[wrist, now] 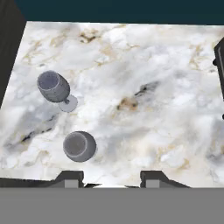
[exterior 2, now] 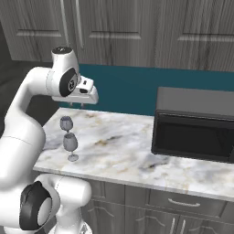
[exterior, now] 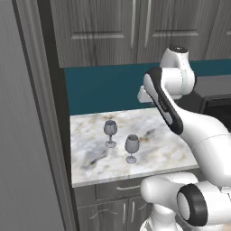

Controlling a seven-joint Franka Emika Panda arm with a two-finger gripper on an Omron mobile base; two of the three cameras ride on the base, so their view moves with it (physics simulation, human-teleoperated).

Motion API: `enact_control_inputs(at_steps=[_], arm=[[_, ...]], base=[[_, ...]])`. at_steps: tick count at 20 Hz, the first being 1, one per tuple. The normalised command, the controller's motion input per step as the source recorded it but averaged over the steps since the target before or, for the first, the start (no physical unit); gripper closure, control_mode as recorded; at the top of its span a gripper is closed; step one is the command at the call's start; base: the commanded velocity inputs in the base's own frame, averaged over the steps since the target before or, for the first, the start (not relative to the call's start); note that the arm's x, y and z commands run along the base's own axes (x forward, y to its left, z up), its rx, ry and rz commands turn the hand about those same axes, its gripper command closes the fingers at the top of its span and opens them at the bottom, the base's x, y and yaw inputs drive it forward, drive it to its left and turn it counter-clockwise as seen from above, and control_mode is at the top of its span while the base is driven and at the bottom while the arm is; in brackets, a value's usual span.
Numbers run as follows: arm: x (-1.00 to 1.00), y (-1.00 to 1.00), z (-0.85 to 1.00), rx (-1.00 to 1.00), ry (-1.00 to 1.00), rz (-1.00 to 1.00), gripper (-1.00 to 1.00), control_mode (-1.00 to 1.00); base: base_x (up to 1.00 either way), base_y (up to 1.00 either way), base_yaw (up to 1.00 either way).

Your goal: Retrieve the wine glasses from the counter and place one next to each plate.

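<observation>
Two grey translucent wine glasses stand upright on the marble counter (exterior: 162, 149) near its left end. The rear glass (exterior: 110, 131) (exterior 2: 66, 124) (wrist: 54, 87) is nearer the wall. The front glass (exterior: 131, 147) (exterior 2: 70, 145) (wrist: 78, 145) is close to the counter's front edge. My gripper (exterior 2: 79, 105) (wrist: 111, 181) hangs above the counter, pointing down, higher than both glasses and to their right. Its fingers stand apart with nothing between them. The plates are out of view.
A dark microwave (exterior 2: 196, 130) (exterior: 216, 106) occupies the right part of the counter. A teal backsplash (exterior: 103, 90) and grey wall cabinets (exterior: 108, 31) rise behind. A tall dark panel (exterior: 27, 135) bounds the counter's left end. Drawers (exterior 2: 183, 201) sit below.
</observation>
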Motion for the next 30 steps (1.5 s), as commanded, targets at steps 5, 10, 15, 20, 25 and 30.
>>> enact_control_inputs(at_steps=[5,10,15,20,25,30], arm=[[-0.14,0.00,0.00,0.03,0.00,0.00,-1.00,-1.00],[-0.43,-0.02,0.00,0.10,-0.02,-0.03,-1.00,-1.00],[-0.73,-0.11,0.00,0.25,-0.04,-0.30,-1.00,-1.00],[-0.67,0.00,0.00,0.31,0.00,-0.34,-1.00,-1.00],[-0.37,0.00,0.00,0.36,0.12,-0.17,-1.00,-1.00],[-0.11,0.00,0.00,0.33,0.28,-0.06,-1.00,-1.00]], base=[[0.00,0.00,0.00],[0.00,0.00,0.00],[0.00,0.00,0.00],[0.00,0.00,0.00],[0.00,0.00,0.00],[0.00,0.00,0.00]])
